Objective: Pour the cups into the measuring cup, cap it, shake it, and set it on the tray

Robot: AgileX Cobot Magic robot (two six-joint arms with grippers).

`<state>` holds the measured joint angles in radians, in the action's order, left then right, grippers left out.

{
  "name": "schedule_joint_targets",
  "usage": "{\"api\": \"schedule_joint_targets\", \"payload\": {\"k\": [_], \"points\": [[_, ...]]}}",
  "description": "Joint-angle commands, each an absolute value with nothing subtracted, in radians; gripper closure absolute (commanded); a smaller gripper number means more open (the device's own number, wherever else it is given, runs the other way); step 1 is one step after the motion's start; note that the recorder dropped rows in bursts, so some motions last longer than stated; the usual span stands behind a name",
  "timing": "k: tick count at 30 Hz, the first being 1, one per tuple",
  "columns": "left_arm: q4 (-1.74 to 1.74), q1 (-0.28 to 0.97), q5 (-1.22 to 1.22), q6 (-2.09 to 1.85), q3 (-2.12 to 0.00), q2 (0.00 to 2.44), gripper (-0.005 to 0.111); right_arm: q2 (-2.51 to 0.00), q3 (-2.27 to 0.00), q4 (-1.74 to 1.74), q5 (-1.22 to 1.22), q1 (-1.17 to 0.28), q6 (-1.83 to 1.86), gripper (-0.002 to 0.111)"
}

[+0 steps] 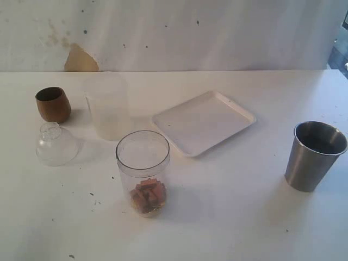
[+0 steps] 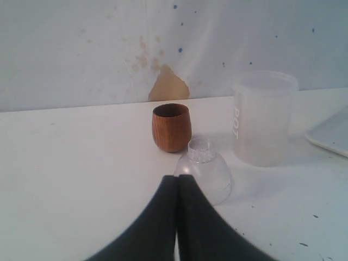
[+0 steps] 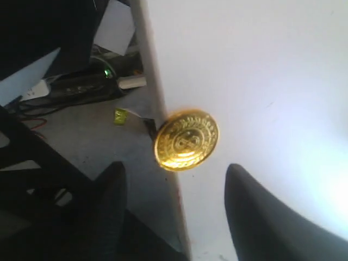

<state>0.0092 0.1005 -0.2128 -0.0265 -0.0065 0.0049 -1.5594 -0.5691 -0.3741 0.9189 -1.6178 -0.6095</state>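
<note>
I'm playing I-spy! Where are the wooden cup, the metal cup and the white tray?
wooden cup (image 1: 53, 107), exterior view, on its brown side.
metal cup (image 1: 307, 168), exterior view, on its outer wall.
white tray (image 1: 204, 122), exterior view, on its bare floor.

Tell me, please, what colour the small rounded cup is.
The wooden cup is reddish-brown, seen best in the left wrist view.

Bright; soft shadows; left fingers (image 2: 155, 231) blurred; right wrist view perhaps overexposed.

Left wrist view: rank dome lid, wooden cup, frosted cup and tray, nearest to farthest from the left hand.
1. Dome lid, just ahead of the left hand.
2. Wooden cup behind it and frosted cup alongside: too close to call.
3. Tray, past the frosted cup.
</note>
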Motion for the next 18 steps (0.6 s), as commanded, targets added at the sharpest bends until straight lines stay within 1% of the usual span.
{"api": "schedule_joint_targets", "payload": {"k": [1, 9, 18], "points": [[0.0, 0.106, -0.204, -0.024, 0.0, 0.0, 0.107, -1.619, -0.569, -0.462, 0.926, -1.624, -0.676, 0.057], [0.0, 0.106, -0.204, -0.024, 0.0, 0.0, 0.107, -1.633, -0.608, -0.487, 0.851, -1.624, -0.686, 0.057], [0.0, 0.106, -0.204, -0.024, 0.0, 0.0, 0.107, -1.667, -0.608, -0.472, 0.867, -1.624, -0.686, 0.057]]}}
